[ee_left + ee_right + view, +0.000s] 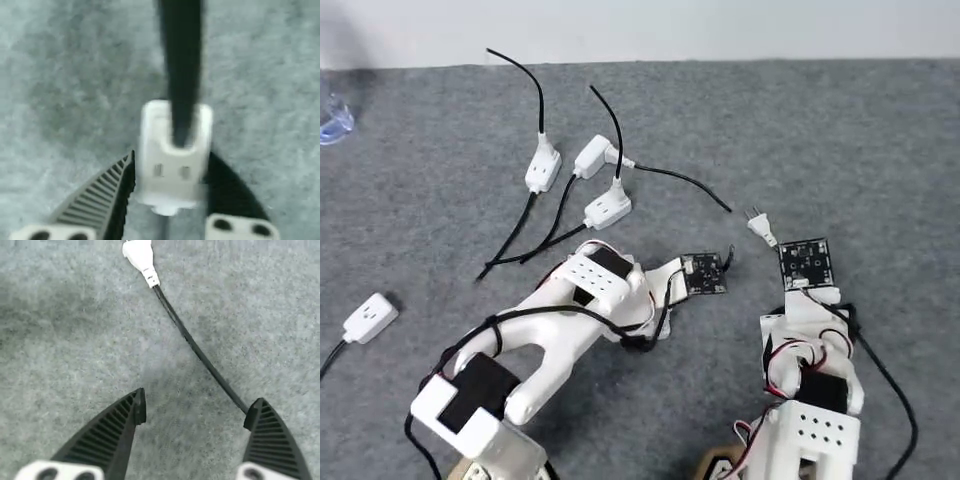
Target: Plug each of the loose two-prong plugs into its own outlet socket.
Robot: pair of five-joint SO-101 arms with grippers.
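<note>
1 outlet socket [160,132] gripped in left end effector [171,157]; right end effector [199,397] open, plug [140,257] ahead.

My left arm [560,335] stretches forward and low, leaning toward the middle, wrist [600,280] tipped down. My right arm [810,400] sits folded back near its base; the right gripper [197,397] points downward, its fingers [117,432] spread wide apart.

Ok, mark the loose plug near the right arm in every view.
High view: plug on the grey carpet, beside the right arm's circuit board.
Right wrist view: plug beyond the open jaws.
Left wrist view: the white piece is a socket instead.
Shared landmark: the grey carpet.
</note>
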